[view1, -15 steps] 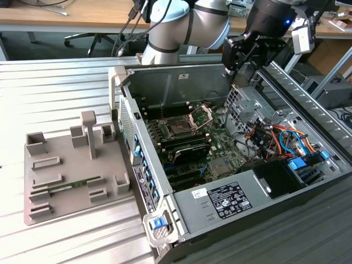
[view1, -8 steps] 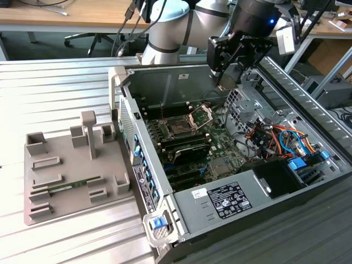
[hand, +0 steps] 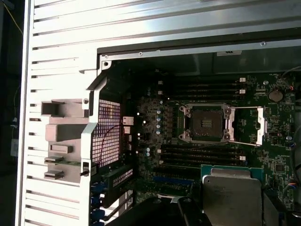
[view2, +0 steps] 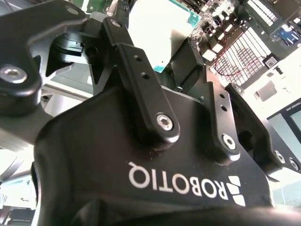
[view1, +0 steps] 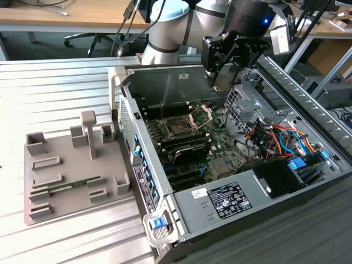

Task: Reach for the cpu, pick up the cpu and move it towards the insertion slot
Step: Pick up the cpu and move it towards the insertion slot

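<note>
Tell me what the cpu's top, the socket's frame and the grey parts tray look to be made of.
cpu, held in the gripper: dull silvery top, likely a metal plate, on a greenish board rim. Insertion slot: bright silvery frame and open bracket with glints, probably bare steel, around a dark matte centre. Tray: uniform matte grey-tan with moulded blocky recesses, apparently plastic.

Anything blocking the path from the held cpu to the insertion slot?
Nothing visible. The end effector holds the cpu above the open case; in the first wrist view the insertion slot lies uncovered, its hinged bracket swung aside.
</note>
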